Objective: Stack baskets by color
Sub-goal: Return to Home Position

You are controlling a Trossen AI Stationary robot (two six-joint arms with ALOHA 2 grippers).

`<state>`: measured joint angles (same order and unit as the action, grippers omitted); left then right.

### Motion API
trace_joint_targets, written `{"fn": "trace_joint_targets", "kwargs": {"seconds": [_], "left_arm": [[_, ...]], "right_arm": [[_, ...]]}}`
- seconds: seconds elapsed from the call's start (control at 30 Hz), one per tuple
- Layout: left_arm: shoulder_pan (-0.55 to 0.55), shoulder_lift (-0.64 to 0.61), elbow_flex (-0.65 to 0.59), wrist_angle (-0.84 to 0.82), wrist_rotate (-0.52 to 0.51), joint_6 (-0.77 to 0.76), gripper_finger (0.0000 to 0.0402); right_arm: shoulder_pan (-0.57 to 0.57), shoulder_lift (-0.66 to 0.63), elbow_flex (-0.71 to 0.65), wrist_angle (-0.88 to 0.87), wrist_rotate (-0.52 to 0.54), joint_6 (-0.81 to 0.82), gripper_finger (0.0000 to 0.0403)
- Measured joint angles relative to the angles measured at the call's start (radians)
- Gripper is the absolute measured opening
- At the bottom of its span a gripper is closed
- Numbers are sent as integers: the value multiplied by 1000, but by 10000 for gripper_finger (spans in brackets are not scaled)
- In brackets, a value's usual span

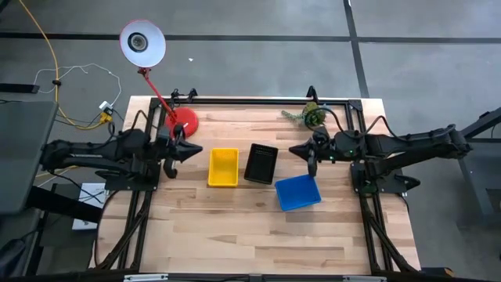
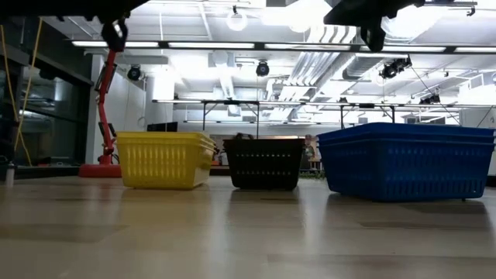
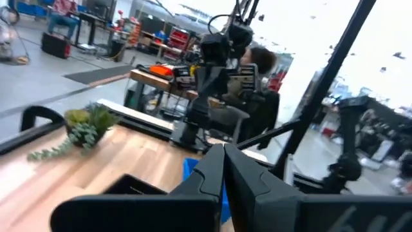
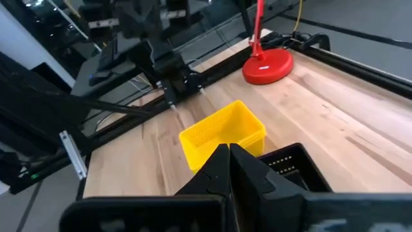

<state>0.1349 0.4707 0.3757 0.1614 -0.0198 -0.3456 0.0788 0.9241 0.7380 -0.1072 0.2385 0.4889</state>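
High view: yellow mesh plastic baskets [image 1: 223, 168], black mesh baskets [image 1: 261, 163], blue mesh baskets [image 1: 297, 192] in a row. Left gripper [image 3: 224, 151], right gripper [image 4: 228, 149] clenched, empty.

Red lamp [image 1: 185, 121] and green plant [image 1: 313, 116] at wooden table [image 1: 235, 227] far edge

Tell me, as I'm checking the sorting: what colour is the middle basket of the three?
Black. The middle basket shows best in the high view.
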Motion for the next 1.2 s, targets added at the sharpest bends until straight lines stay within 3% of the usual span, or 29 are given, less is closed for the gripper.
{"fn": "trace_joint_targets", "kwargs": {"seconds": [0.33, 0.6, 0.97, 1.1, 1.2], "left_arm": [[-198, -265, -122, -90, -177, -9, 0], [-250, -471, -227, -107, -186, 40, 0], [-245, -467, -236, -260, -167, 61, 0], [-245, -467, -297, -243, -167, 24, 0], [-245, -461, -358, -133, -156, 0, 0]], "right_arm": [[0, 0, 0, 45, -2, 7, 0], [0, 0, 0, 60, 2, 9, 0], [0, 0, 0, 62, -3, 89, 0], [0, 0, 0, 61, -3, 89, 0], [0, 0, 0, 61, -4, 90, 0]]}}
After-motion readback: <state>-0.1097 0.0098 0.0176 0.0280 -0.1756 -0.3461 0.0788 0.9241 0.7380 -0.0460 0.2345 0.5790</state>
